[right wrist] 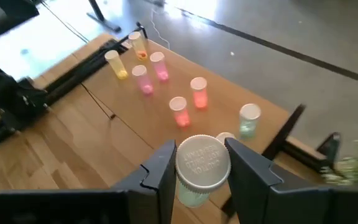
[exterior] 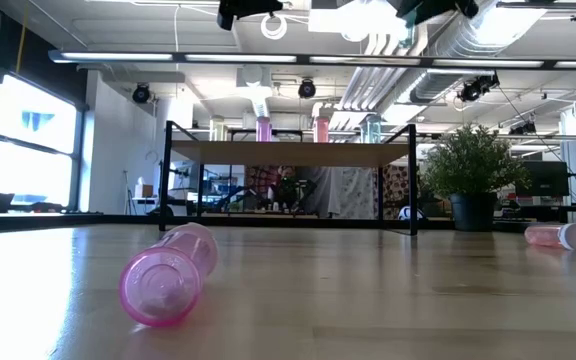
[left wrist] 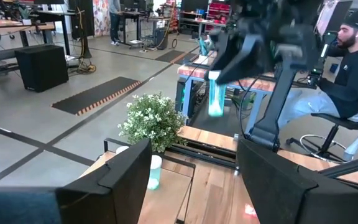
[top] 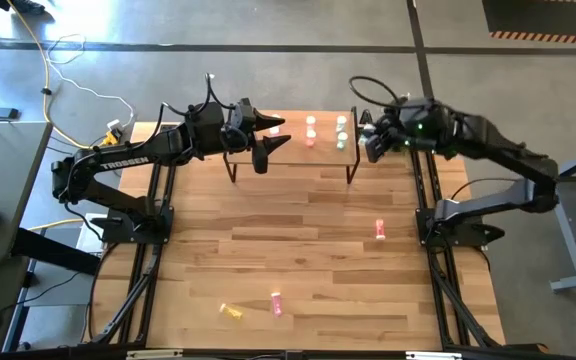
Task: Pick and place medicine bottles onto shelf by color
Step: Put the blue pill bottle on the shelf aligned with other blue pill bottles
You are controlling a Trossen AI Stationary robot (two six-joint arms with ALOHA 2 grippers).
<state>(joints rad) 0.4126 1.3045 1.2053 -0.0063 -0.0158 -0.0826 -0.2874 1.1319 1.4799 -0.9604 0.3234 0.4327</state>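
right now i have the right gripper clamped on a pale green medicine bottle with a white cap, hung cap-up with its long axis vertical so it can go down standing beside the two green ones near the right end of the small raised light-wood shelf on dark legs, upper centre of the high view. on the shelf the bottles stand upright in colour pairs: yellow, pink, red-orange, green. my left gripper hangs over the shelf's left end, fingers spread and empty. three bottles lie on their sides on the wood-plank tabletop: a pink one and a yellow one at lower centre, a red-orange one right of centre.
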